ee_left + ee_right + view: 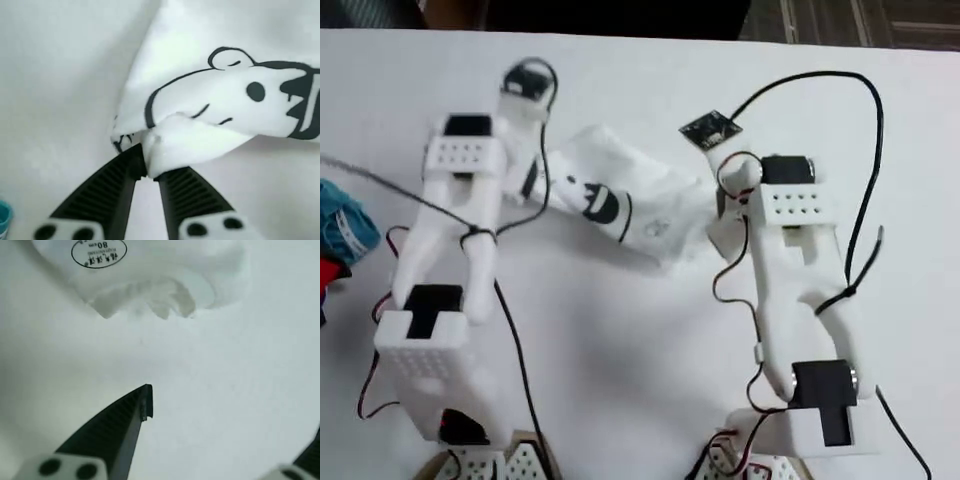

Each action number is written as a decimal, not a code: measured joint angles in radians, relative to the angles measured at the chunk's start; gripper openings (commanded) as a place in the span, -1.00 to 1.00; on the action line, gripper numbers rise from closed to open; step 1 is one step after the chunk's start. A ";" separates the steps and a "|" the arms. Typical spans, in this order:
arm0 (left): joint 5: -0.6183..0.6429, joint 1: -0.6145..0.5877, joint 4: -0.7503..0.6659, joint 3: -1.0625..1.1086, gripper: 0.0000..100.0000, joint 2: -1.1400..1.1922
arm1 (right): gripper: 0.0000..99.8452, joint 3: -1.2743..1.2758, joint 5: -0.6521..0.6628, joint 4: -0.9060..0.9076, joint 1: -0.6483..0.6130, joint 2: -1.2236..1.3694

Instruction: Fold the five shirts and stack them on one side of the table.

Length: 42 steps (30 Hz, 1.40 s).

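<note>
A white shirt (640, 195) with a black cartoon print lies bunched on the white table (620, 340), between the two arms. In the left wrist view my left gripper (149, 167) is shut on a pinched fold of the shirt (225, 85), next to the printed face. In the high view the left gripper (537, 183) sits at the shirt's left end. My right gripper (227, 432) is open and hangs over bare table, short of the shirt's crumpled edge (150, 290) with the round size label. In the high view the right gripper (720, 222) is at the shirt's right end.
A teal and blue cloth (342, 228) with something red below it lies at the table's left edge; a bit of the teal cloth (4, 217) appears in the left wrist view. Black cables (865, 150) loop around both arms. A small black board (708, 127) sits on each arm's wrist.
</note>
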 measured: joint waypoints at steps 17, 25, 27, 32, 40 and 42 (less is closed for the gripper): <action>0.002 -0.069 0.347 -0.453 -0.95 -0.325 | -0.04 0.012 -0.002 0.006 -0.308 -0.117; 0.002 -0.239 0.344 -0.453 -0.95 -0.227 | -0.31 0.221 0.002 -0.095 -0.557 -0.213; 0.002 -0.279 0.344 -0.453 -0.95 -0.172 | -0.33 0.293 0.002 -0.204 -0.577 -0.213; 0.002 -0.334 0.344 -0.453 -0.95 -0.060 | -0.34 0.334 -0.068 -0.446 -0.585 -0.175; 0.002 -0.334 0.344 -0.453 -0.95 -0.038 | -0.34 0.157 -0.095 -0.551 -0.583 0.218; 0.002 -0.338 0.344 -0.453 -0.95 -0.038 | -0.34 0.080 -0.095 -0.551 -0.583 0.313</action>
